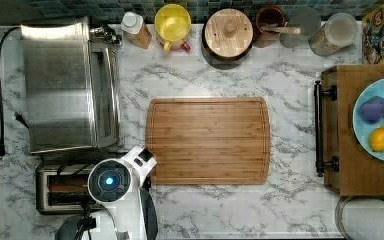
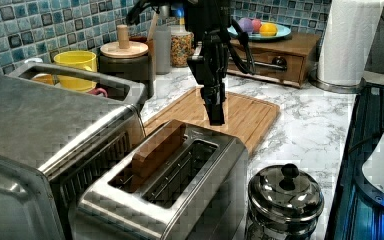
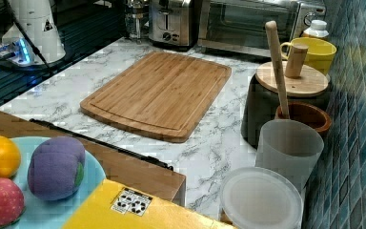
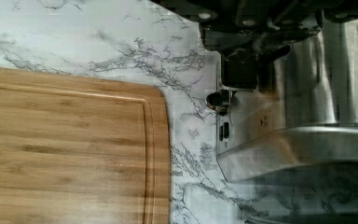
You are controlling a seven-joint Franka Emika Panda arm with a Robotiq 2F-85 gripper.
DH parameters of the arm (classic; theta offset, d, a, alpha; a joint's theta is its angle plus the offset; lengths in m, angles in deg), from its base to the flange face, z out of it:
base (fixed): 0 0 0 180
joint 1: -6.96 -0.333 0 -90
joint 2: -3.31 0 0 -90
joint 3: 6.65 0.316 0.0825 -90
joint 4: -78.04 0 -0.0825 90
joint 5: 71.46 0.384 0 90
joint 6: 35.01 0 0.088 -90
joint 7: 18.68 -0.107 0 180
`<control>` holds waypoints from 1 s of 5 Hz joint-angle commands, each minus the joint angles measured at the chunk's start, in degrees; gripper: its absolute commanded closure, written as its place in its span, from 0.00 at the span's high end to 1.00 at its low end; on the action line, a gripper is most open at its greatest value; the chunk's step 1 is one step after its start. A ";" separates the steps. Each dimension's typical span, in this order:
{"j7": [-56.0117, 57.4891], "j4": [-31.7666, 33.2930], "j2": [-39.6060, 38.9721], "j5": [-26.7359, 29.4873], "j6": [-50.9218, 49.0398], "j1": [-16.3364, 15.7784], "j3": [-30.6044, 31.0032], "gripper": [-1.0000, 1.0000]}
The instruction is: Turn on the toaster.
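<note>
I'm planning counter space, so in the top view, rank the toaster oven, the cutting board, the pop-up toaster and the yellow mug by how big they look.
1. cutting board
2. toaster oven, close behind
3. toaster, partly hidden under the robot arm, so its full extent is unsure
4. yellow mug

- Toaster [image 2: 180,190]: foreground, bread slice upright in one slot.
- Gripper [image 2: 215,117]: pointing down above toaster's far end, before cutting board [image 2: 250,112].
- Toaster oven [image 2: 40,135]: the left view's left.
- Lidded steel pot [image 2: 285,197]: beside toaster.
</note>
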 commanded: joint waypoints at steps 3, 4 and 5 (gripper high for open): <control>-4.41 2.09 -5.37 1.54 5.25 1.27 1.88 0.00; -5.12 3.29 -6.66 2.77 7.08 0.99 0.00 0.00; -5.53 2.94 -10.60 3.05 8.07 2.29 0.81 0.00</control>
